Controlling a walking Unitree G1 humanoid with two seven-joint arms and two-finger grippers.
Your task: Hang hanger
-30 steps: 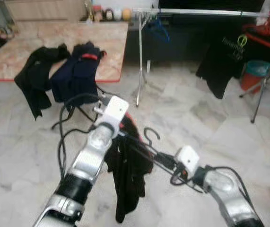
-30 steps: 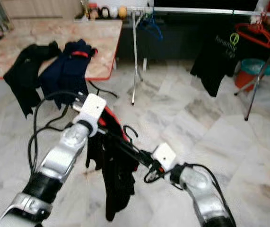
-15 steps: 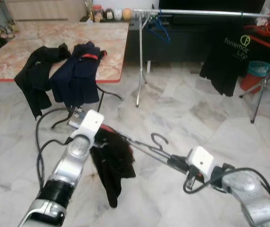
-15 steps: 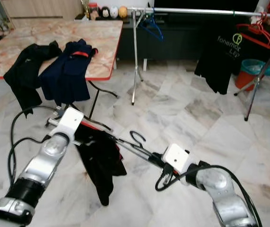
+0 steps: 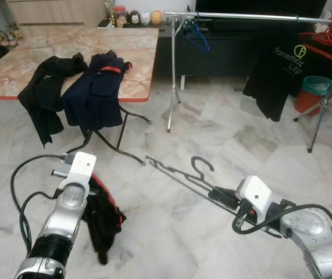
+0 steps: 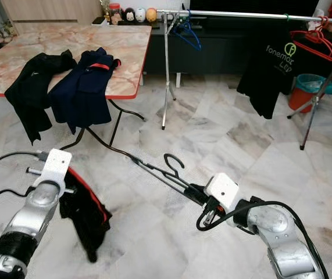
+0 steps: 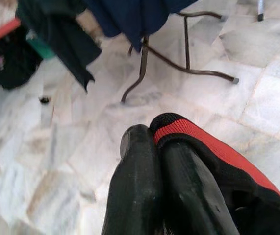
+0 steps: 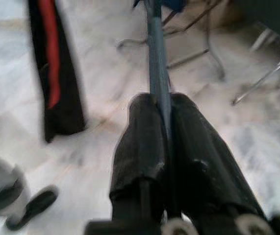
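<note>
Both arms reach forward and low over the marble floor. The right gripper [image 5: 222, 197] is pinched on one end of the hanger [image 5: 180, 173], its fingers [image 8: 144, 147] pressed against the thin bar, so the bare hanger sticks out ahead of it toward the left arm with its hook [image 5: 201, 165] curling upward. The left gripper [image 6: 75, 195] is pulled back and apart from the hanger, fingers [image 7: 140, 181] closed together on a black garment [image 5: 103, 218] with a red band, which hangs limp below it. The rail [image 5: 247, 16] stands well beyond both grippers.
</note>
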